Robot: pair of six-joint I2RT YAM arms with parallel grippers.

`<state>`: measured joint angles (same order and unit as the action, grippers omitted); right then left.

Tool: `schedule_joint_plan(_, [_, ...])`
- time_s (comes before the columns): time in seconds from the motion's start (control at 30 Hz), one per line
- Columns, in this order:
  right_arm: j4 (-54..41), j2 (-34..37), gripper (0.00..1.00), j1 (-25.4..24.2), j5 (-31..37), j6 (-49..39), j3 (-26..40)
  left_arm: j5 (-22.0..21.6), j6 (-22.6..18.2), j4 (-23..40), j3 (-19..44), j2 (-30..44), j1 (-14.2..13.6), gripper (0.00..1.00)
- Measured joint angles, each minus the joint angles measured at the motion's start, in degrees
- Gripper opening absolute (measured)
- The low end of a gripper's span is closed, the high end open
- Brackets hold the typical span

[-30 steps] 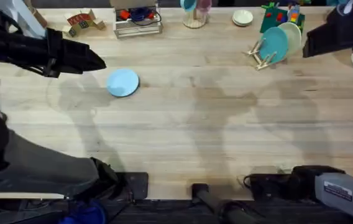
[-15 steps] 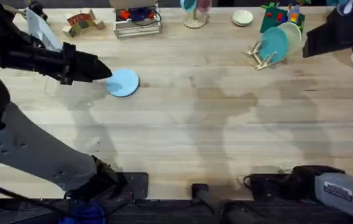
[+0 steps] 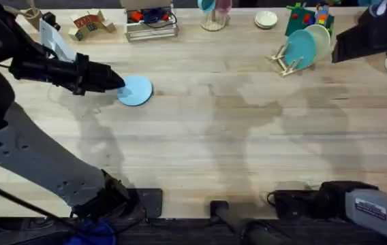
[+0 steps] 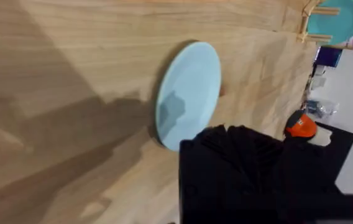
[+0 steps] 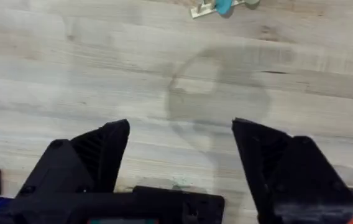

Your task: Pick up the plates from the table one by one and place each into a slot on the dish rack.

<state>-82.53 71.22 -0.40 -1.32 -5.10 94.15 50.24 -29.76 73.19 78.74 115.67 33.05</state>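
Left end effector [image 3: 115, 81] sits at the near rim of the light blue plate [image 3: 135, 90], which lies flat on the counter [image 3: 214, 136] just ahead of its tip; fingers are shut. Right end effector [image 5: 179, 155] hangs spread and empty, well apart. Dish rack [image 3: 290, 62] already holds the teal plate [image 3: 300, 46] and cream plate [image 3: 321, 37].

A light blue plate [image 3: 135, 90] lies flat on the pale wood counter [image 3: 234, 136]; teal [image 3: 300, 47] and cream [image 3: 320, 37] plates stand upright in the small wooden dish rack [image 3: 285, 62]
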Motion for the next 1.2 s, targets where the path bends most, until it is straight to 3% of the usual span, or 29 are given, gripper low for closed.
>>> schedule_joint_plan(0.23, [0.0,0.0,0.994,0.0,0.0,0.0,0.0,0.15,0.03,-4.0,0.0,6.29,0.0,0.042])
schedule_joint_plan(0.33, [0.0,0.0,0.994,0.0,-0.01,0.01,0.0,2.19,0.21,-4.85,0.0,8.86,0.21,0.042])
schedule_joint_plan(0.6, [0.15,0.0,0.994,0.0,0.0,0.39,0.0,4.18,0.22,-5.34,0.0,9.64,0.38,0.041])
schedule_joint_plan(1.2, [0.18,-0.01,0.993,0.0,0.0,0.42,0.0,4.26,0.22,-5.32,0.0,9.64,0.38,0.041])
